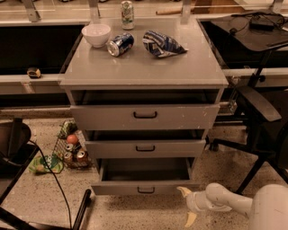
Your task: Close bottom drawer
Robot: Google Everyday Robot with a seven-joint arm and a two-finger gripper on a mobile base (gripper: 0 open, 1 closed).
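Observation:
The bottom drawer of the grey cabinet is pulled far out, its shallow front panel with a small black handle facing me and its inside bare. The middle drawer and top drawer stand slightly out. My gripper hangs low at the drawer's front right corner, just off the panel, on a white arm coming from the lower right. Its two pale fingers are spread apart and hold nothing.
On the cabinet top are a white bowl, a tipped can, an upright can and a crumpled chip bag. A wire basket of cans sits on the floor at left. Black office chairs stand right and left.

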